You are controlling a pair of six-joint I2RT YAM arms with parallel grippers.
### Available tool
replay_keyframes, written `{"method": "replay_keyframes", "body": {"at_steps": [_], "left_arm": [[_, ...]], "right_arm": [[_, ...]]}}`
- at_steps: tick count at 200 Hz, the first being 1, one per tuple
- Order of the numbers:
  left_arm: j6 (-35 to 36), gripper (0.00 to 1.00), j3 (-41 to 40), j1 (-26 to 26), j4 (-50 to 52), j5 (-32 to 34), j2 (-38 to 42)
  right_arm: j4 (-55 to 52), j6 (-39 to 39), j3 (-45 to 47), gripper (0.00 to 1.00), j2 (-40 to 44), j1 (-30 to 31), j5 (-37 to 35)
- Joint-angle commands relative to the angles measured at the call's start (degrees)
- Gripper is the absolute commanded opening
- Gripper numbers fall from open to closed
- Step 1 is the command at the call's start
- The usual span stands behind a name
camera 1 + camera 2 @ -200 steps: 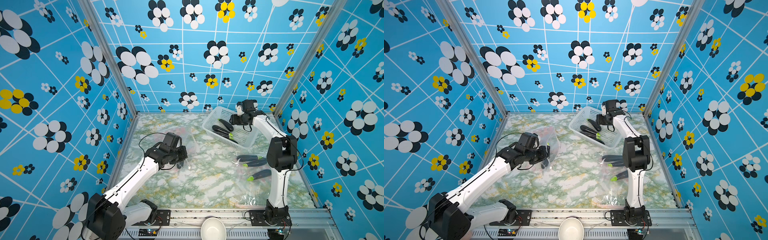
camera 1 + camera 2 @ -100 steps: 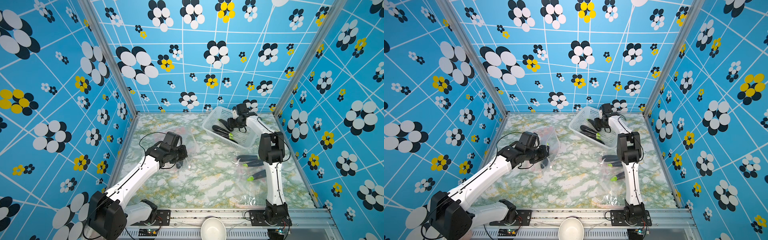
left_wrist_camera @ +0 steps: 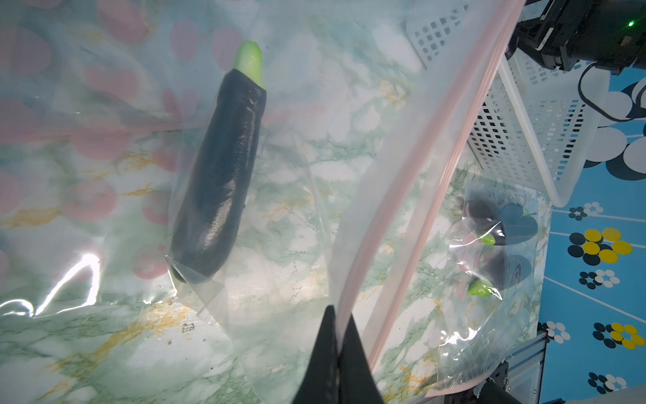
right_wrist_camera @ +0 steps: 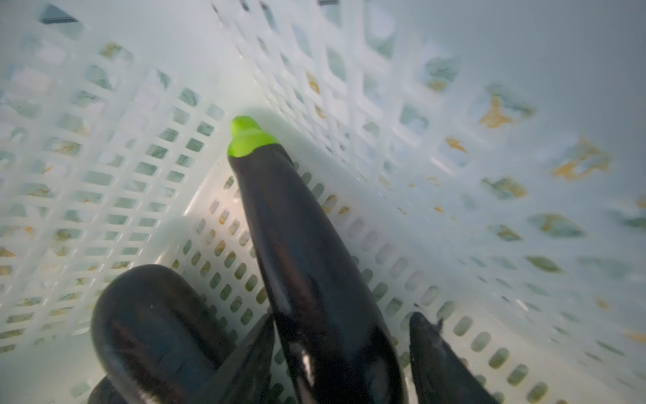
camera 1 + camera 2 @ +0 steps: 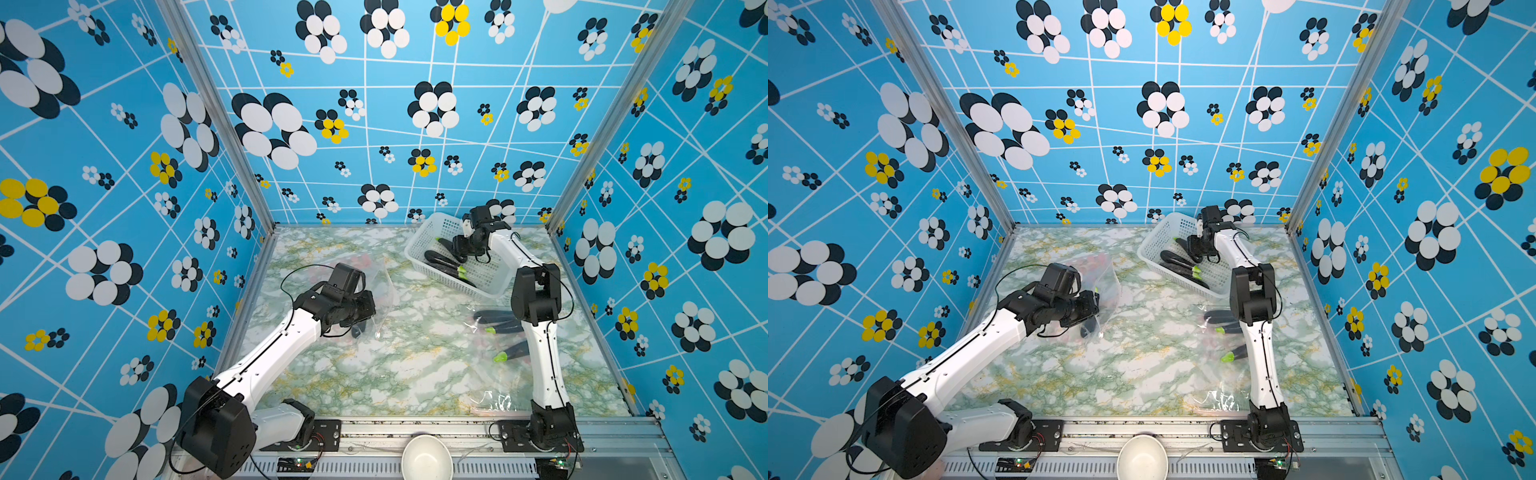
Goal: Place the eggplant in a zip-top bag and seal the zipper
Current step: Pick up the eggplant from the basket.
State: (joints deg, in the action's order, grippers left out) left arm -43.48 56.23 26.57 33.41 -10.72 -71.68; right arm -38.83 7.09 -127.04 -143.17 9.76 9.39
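Nearest me, a white bowl sits on the front rail, untouched. Just past it, on the right side of the tabletop, bagged eggplants lie flat in clear plastic. I judge those rounds finished.

Further in, my left hand is pressed together on the zipper edge of a zip-top bag. It holds that edge up while the rest of the bag drapes onto the tabletop. One eggplant already lies inside this bag, its blunt end pushed into a fold of the plastic. I cannot tell whether the pink zipper strip is pressed shut along its length, so I count sealing as the part left here. The left arm reaches forward, with the wrist turned toward the middle.

Farthest off, my right arm stretches to the white basket at the back, wrist bent down into it. My right hand is spread, with its fingers on either side of a second eggplant. A sliver of basket floor shows beside one finger, so I judge the hand has not clamped yet. A third eggplant lies just beside it.
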Motion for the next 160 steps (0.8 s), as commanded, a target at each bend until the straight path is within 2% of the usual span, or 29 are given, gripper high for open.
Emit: {"method": "replay_keyframes", "body": {"at_steps": [1, 52, 78, 133, 160], "left_arm": [[0.51, 0.00, 1.54, -0.57, 1.05, 0.27, -0.56], [0.51, 0.00, 1.73, -0.55, 1.52, 0.50, -0.51], [0.42, 0.00, 1.86, -0.55, 1.48, 0.44, -0.61], [-0.02, 0.00, 2.39, -0.55, 1.14, 0.04, -0.40], [-0.11, 0.00, 2.63, -0.43, 0.96, -0.42, -0.50]], "right_arm": [[-2.32, 2.03, -1.12, 0.62, -1.80, 0.17, 0.17], [-2.42, 2.54, -1.01, 0.58, -3.27, 0.62, -0.57], [-1.83, 2.14, -0.21, 0.50, -2.01, 0.91, -1.73], [3.30, 0.60, 8.82, 0.38, 9.05, 1.41, -4.64], [5.97, 0.75, 14.69, 0.36, 15.42, 1.40, -4.25]]}}
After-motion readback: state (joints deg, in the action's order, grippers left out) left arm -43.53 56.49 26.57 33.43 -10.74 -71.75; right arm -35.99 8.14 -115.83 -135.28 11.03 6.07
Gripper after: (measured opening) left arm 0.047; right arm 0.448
